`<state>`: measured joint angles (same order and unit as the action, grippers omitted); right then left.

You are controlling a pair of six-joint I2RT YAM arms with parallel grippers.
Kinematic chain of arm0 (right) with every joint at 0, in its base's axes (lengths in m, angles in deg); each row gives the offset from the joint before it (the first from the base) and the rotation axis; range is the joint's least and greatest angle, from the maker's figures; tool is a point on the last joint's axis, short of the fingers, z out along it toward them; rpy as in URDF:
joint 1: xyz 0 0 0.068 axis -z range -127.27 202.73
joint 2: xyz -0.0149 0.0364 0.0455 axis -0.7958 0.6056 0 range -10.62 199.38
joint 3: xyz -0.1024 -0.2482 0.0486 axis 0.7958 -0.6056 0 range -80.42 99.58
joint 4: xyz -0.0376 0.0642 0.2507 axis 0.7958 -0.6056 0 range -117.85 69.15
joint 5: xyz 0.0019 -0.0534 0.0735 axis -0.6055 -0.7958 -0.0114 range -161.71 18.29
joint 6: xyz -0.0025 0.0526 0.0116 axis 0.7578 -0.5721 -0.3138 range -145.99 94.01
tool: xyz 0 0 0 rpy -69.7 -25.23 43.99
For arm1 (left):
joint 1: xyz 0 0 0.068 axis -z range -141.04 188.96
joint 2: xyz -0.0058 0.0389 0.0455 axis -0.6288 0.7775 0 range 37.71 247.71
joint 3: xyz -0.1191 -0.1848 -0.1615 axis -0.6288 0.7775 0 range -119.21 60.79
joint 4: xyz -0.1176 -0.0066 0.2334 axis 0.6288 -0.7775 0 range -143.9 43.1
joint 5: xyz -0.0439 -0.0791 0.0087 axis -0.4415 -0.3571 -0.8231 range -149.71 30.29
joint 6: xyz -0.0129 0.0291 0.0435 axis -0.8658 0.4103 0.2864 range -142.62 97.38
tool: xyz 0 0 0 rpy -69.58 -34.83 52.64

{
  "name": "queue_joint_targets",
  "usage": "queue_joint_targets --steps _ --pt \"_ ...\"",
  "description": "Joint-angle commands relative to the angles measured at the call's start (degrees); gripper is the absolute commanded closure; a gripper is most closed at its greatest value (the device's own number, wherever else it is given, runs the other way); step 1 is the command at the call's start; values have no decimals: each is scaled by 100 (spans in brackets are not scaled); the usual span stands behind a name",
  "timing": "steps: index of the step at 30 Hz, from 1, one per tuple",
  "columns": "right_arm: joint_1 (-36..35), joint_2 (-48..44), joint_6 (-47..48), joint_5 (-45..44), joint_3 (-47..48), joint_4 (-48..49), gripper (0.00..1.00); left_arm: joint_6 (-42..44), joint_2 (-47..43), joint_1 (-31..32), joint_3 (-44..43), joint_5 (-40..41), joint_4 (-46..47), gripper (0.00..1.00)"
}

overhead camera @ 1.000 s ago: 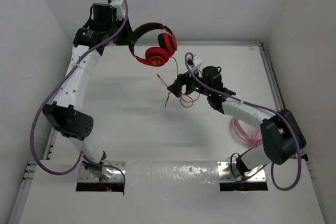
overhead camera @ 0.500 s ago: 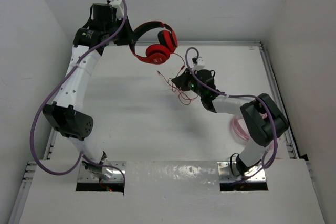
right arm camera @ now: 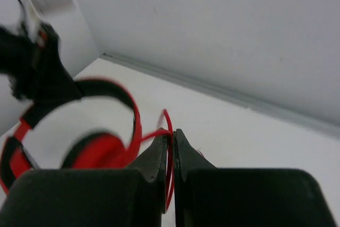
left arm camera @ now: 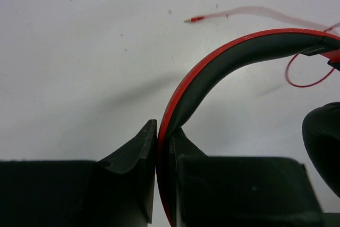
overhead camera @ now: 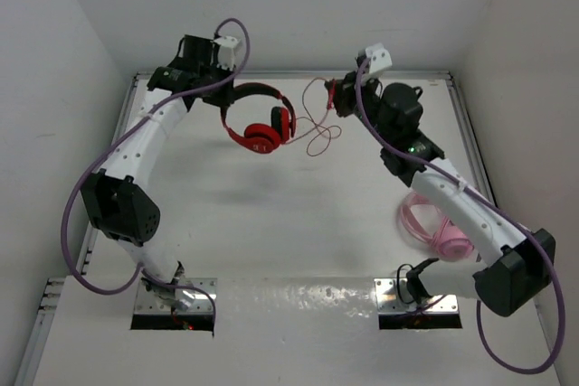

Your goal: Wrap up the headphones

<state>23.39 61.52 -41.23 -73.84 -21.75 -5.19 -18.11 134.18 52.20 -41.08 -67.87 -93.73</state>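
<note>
The red headphones (overhead camera: 260, 122) hang in the air over the back of the table, earcups down. My left gripper (overhead camera: 217, 89) is shut on their black-lined headband (left arm camera: 234, 54), which runs up between the jaws in the left wrist view. The thin red cable (overhead camera: 317, 128) trails from the earcups in loose loops to my right gripper (overhead camera: 337, 97), which is shut on it near the back wall. In the right wrist view the cable (right arm camera: 169, 123) passes between the closed jaws, with the headphones (right arm camera: 98, 150) blurred to the left. The cable's plug end (left arm camera: 194, 19) lies on the table.
A pale pink pair of headphones (overhead camera: 432, 226) lies on the table at the right, beside my right arm. White walls close in the table at the back and on both sides. A metal rail (overhead camera: 470, 146) runs along the right edge.
My right gripper shut on the red cable and carried it up toward the back wall. The left gripper shifted the headphones slightly toward the table's middle.
</note>
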Motion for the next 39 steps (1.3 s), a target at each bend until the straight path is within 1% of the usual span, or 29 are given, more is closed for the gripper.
queue_joint_targets --steps 1,2,3,4,6,7,8,9,10,11,14,16,18,20,22,28,30,31,32,33,34,35,36,37,38,39 --pt "-10 177 1453 222 1249 -1432 100 1207 -260 678 158 -1 403 100" --pt "-10 291 1672 318 1460 -1782 100 1314 -234 802 176 -10 350 100" --pt "-10 518 1691 284 1802 -1881 100 1376 -233 917 202 -140 324 100" --pt "-10 625 1700 223 1936 -1961 100 1438 -233 979 202 -298 280 100" --pt "-10 836 1735 -76 2234 -2102 100 1377 -251 1023 202 -693 236 100" --pt "-10 1046 1727 -321 2332 -2146 100 1298 -251 1023 185 -730 218 100" --pt "-10 1161 1666 -445 2446 -2329 100 1272 -251 1023 167 -757 175 100" --pt "-10 1293 1622 -577 2769 -2452 100 1271 -268 1023 149 -861 139 100" --pt "-10 1598 1578 -804 2990 -2628 100 1306 -277 1023 141 -967 104 100" --pt "-10 1758 1360 -928 3201 -2986 100 1315 -312 1015 141 -1090 60 100" --pt "-1 2452 1130 -1377 4271 -3691 100 1385 -348 1058 114 -1721 -37 100" --pt "42 2926 893 -1553 4816 -4173 100 1342 -365 1076 79 -1890 -89 100" --pt "78 3174 726 -1545 5091 -4430 100 1324 -374 1076 62 -2144 -125 100" --pt "113 3429 549 -1501 5337 -4712 100 1298 -392 1076 70 -2216 -133 100" --pt "148 3474 418 -1501 5286 -4791 100 1184 -392 1076 61 -2163 -99 100" --pt "297 3035 162 -1062 4251 -4459 100 964 -348 1067 -53 -2338 -90 100" --pt "306 2973 197 -1079 4231 -4475 100 807 -330 1067 -9 -2130 -37 100" --pt "306 2990 250 -1148 4301 -4606 100 666 -287 1067 26 -1797 59 100" --pt "306 3034 268 -1245 4589 -4711 100 482 -251 1076 52 -1011 95 100" --pt "306 3139 276 -1455 4774 -4974 100 332 -86 1076 18 -707 -1 100" --pt "306 3201 276 -1561 5159 -5107 100 287 3 1076 -9 -217 -54 100" --pt "306 3279 303 -1632 5389 -5291 100 52 56 1076 -35 -3 -81 100" --pt "306 3446 338 -1685 5583 -5693 100 -81 100 1076 -35 182 -90 100" --pt "306 3526 347 -1755 5907 -5906 100 -248 74 1076 8 662 -20 100" --pt "306 3639 399 -1756 6023 -6334 100 -667 22 1059 96 989 163 100" --pt "306 3667 417 -1747 6085 -6539 100 -836 13 1041 79 1331 217 100"
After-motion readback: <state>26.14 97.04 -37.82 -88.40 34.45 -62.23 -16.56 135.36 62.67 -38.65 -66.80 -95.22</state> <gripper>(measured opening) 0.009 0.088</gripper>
